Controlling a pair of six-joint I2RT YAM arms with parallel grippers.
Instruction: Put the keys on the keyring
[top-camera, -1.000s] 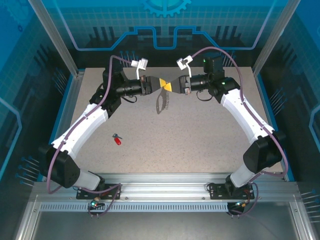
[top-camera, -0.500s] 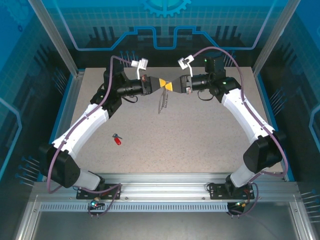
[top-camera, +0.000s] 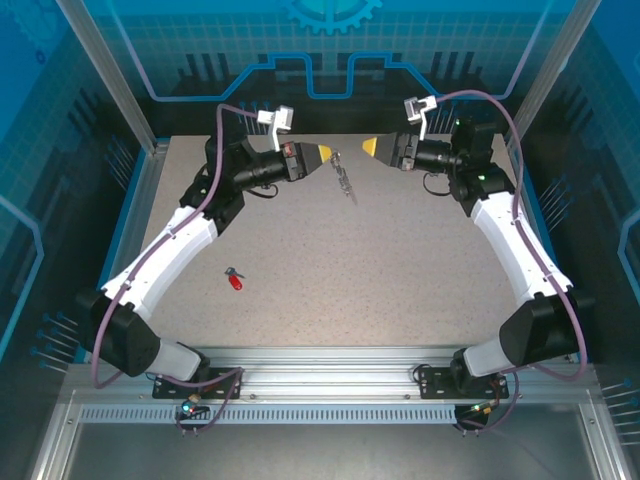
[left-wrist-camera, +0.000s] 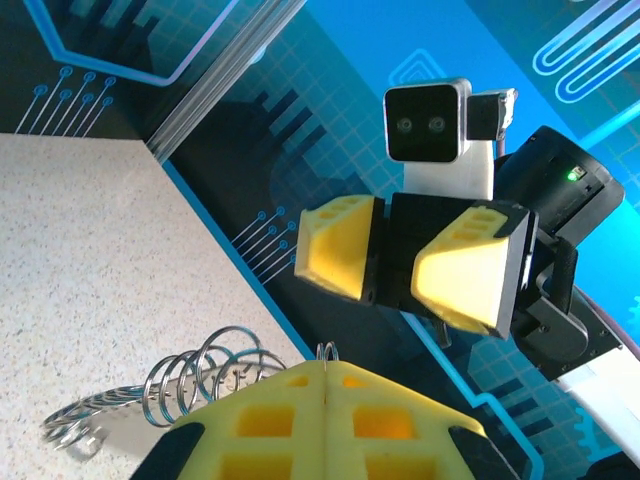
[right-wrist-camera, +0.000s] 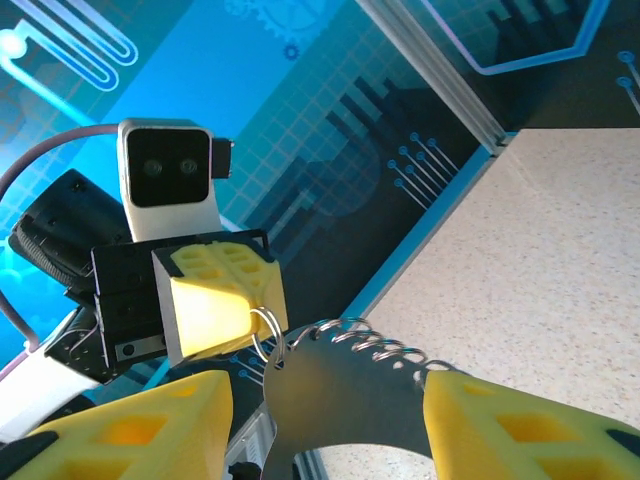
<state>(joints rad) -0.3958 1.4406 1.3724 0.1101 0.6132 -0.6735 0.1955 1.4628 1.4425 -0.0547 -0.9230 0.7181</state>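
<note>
My left gripper (top-camera: 325, 152) is shut on one small silvery ring of the keyring (top-camera: 345, 180), which hangs tilted below its yellow tips, above the far middle of the table. In the left wrist view that ring pokes out between my closed fingers (left-wrist-camera: 250, 420), and the other rings (left-wrist-camera: 200, 375) trail to the left. My right gripper (top-camera: 372, 146) faces it a short way to the right, open and holding nothing; its two fingers (left-wrist-camera: 340, 245) stand apart. The right wrist view has the dark keyring plate (right-wrist-camera: 350, 385) between its spread fingertips without touching them. A red-headed key (top-camera: 237, 283) lies on the table at left.
The speckled table (top-camera: 400, 270) is fenced by blue patterned walls (top-camera: 330, 60) with aluminium posts at the back corners. Both arm bases are bolted to the rail (top-camera: 330, 370) at the near edge. The key lies close to the left arm's forearm.
The right gripper has opened, let go of the keyring and drawn back to the right. The left gripper has shut on a ring, and the keyring now hangs from it alone.
</note>
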